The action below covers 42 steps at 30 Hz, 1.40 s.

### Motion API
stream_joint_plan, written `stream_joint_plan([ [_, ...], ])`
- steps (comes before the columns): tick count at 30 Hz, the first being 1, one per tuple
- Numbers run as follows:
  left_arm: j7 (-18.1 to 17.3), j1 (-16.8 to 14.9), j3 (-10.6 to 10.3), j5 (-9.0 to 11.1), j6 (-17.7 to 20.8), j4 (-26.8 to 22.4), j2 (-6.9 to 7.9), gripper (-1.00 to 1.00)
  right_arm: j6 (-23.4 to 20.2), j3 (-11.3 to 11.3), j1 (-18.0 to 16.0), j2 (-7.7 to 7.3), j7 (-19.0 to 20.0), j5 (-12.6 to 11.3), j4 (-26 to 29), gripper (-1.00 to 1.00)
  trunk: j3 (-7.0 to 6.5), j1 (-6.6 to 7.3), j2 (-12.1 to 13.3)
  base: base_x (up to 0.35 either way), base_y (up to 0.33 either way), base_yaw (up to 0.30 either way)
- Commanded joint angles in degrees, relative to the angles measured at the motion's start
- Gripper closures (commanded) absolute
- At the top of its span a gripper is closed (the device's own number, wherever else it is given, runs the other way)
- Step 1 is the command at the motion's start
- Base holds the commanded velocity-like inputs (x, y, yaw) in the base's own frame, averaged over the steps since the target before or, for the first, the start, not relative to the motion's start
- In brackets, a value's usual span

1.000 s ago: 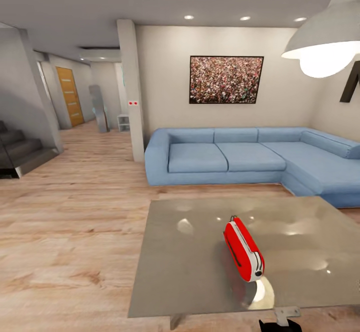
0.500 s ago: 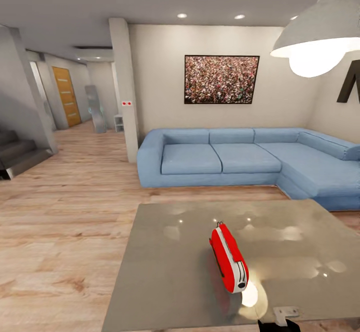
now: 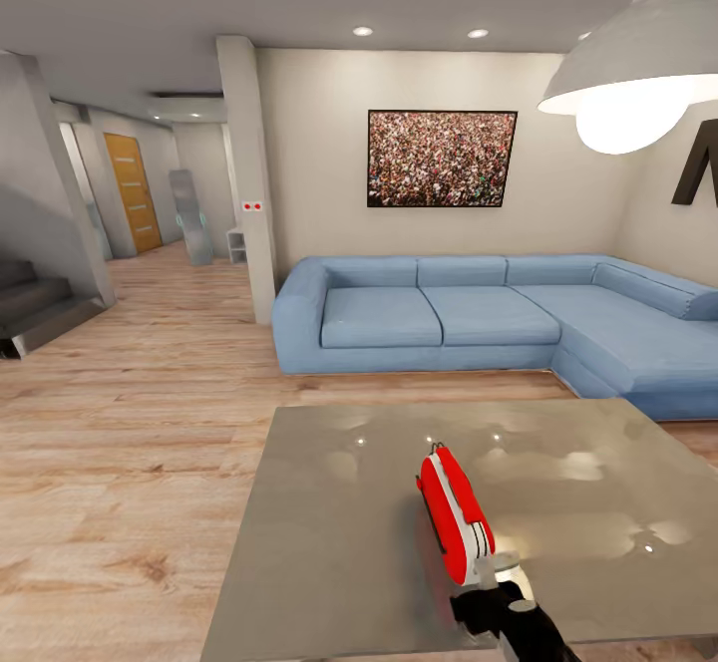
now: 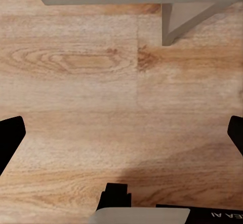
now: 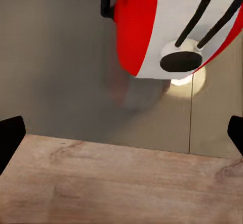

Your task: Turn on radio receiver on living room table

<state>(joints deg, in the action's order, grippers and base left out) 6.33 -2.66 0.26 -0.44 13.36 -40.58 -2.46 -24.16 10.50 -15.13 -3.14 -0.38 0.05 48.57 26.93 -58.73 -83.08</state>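
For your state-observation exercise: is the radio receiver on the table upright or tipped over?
Upright: the radio receiver stands on its base on the table, thin handle on top.

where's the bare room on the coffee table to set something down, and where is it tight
The table is bare over its whole left half, from the left edge to the radio receiver. It is bare too on the far strip toward the blue sofa and on the right side beyond the radio. It is tight only at the near edge, where the right gripper sits by the radio's near end.
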Motion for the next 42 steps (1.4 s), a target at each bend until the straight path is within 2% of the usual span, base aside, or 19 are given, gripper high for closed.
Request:
stream_joint_plan([
  [1, 0.0, 0.0, 0.0, 0.0, 0.0, 0.0, 0.00, -1.00, -1.0, 0.0, 0.0, 0.05, 0.0, 0.0, 1.2, -1.00, 0.00, 0.00, 0.0, 0.000, 0.000, 0.000],
  [3, 0.0, 0.0, 0.0, 0.0, 0.0, 0.0, 0.00, -1.00, -3.9, 0.1, 0.0, 0.15, 0.0, -0.1, 5.1, -1.00, 0.00, 0.00, 0.0, 0.000, 0.000, 0.000],
  [4, 0.0, 0.0, 0.0, 0.0, 0.0, 0.0, 0.00, -1.00, -6.7, 0.2, 0.0, 0.16, 0.0, -0.2, 9.0, -1.00, 0.00, 0.00, 0.0, 0.000, 0.000, 0.000],
  [9, 0.0, 0.0, 0.0, 0.0, 0.0, 0.0, 0.00, -1.00, -12.5, 0.1, 0.0, 0.15, 0.0, -0.3, 15.5, -1.00, 0.00, 0.00, 0.0, 0.000, 0.000, 0.000],
  [15, 0.0, 0.0, 0.0, 0.0, 0.0, 0.0, 0.00, -1.00, -15.2, -0.1, 0.0, 0.15, -0.1, -0.2, 22.1, -1.00, 0.00, 0.00, 0.0, 0.000, 0.000, 0.000],
  [21, 0.0, 0.0, 0.0, 0.0, 0.0, 0.0, 0.00, -1.00, -15.5, -0.3, -0.2, -0.01, -0.3, -0.1, 25.9, -1.00, 0.00, 0.00, 0.0, 0.000, 0.000, 0.000],
  [26, 0.0, 0.0, 0.0, -0.1, 0.0, 0.0, 0.00, -1.00, -15.6, -3.3, -1.0, -0.29, -0.4, 0.0, 27.7, -1.00, 0.00, 0.00, 0.0, 0.000, 0.000, 0.000],
  [29, 0.0, 0.0, 0.0, -0.1, 0.0, 0.0, 0.00, -1.00, -15.6, -5.7, -2.9, -0.53, -0.4, 0.0, 28.0, -1.00, 0.00, 0.00, 0.0, 0.000, 0.000, 0.000],
  [33, 0.0, 0.0, 0.0, -0.1, 0.0, 0.0, 0.11, -1.00, -17.7, -7.1, -6.9, -1.46, -0.1, -0.3, 26.4, -1.00, 0.00, 0.00, 0.0, 0.000, 0.000, 0.000],
  [34, 0.0, 0.0, 0.0, -0.1, 0.0, 0.1, 0.20, -1.00, -20.0, -7.3, -10.0, -1.80, 0.0, -0.4, 23.8, -1.00, 0.00, 0.00, 0.0, 0.000, 0.000, 0.000],
  [38, 0.0, 0.0, 0.0, -0.1, -0.3, 0.1, 0.23, -1.00, -21.2, -7.4, -14.9, -2.07, 0.0, -0.4, 18.3, -1.00, 0.00, 0.00, 0.0, 0.000, 0.000, 0.000],
  [42, 0.0, 0.0, 0.0, 0.0, -3.2, 0.8, 0.19, -1.00, -21.6, -7.4, -23.2, -2.25, 0.2, -0.6, 6.5, -1.00, 0.00, 0.00, 0.0, 0.000, 0.000, 0.000],
])
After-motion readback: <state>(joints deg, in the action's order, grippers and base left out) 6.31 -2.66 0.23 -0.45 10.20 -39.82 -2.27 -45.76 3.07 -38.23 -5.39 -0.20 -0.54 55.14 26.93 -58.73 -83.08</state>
